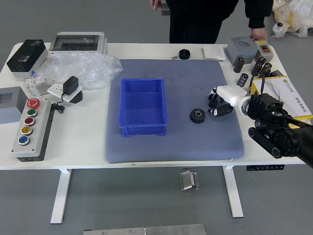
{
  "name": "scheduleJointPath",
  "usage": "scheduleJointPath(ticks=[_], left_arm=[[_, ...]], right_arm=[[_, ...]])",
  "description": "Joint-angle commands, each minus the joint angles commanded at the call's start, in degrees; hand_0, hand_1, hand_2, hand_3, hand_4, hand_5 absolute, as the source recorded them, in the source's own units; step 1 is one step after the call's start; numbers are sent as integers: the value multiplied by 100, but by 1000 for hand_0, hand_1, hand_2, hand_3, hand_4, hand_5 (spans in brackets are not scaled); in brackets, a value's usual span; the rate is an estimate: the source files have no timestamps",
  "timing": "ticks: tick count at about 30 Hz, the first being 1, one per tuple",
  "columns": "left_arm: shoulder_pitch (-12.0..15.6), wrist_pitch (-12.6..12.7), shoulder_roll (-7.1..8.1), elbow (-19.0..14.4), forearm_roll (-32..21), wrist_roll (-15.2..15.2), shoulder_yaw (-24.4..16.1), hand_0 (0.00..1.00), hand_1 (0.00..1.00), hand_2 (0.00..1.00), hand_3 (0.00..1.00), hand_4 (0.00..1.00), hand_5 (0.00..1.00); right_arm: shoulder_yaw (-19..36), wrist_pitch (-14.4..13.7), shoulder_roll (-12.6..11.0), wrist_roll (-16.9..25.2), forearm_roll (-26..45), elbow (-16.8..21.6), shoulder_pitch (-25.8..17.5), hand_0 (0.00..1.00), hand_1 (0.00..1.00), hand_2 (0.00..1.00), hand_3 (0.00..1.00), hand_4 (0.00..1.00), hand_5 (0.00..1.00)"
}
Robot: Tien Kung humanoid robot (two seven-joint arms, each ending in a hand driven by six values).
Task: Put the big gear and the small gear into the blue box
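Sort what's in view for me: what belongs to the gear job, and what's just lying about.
Part of the job:
- big gear
- small gear, partly covered by the right hand
- blue box, where both gears should go

Just lying about:
- panel with coloured buttons
- clear plastic wrap
- black cylinders

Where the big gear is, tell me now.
In the head view, the big gear lies on the blue-gray mat, to the right of the blue box and just left of the robot's right hand.
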Motion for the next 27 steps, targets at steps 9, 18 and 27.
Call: scheduleJointPath(ticks=[9, 18, 27], left_arm=[[-9, 3, -6, 0, -2, -4, 20, 904, 894, 866, 871, 792, 336], [-16, 5, -10, 0, 4, -3, 28, 904, 893, 864, 871, 792, 336], [-22, 6, -14, 0, -12, -7, 35, 903, 894, 865, 871, 792, 337]], right_arm=[[-120, -349, 12, 60, -21, -39, -60, 532, 494, 616, 652, 608, 301], [-187, -688, 37, 163, -152, -99, -84, 576, 454, 551, 632, 500, 196], [-222, -806, 50, 189, -215, -143, -85, 583, 448, 532, 618, 489, 159]])
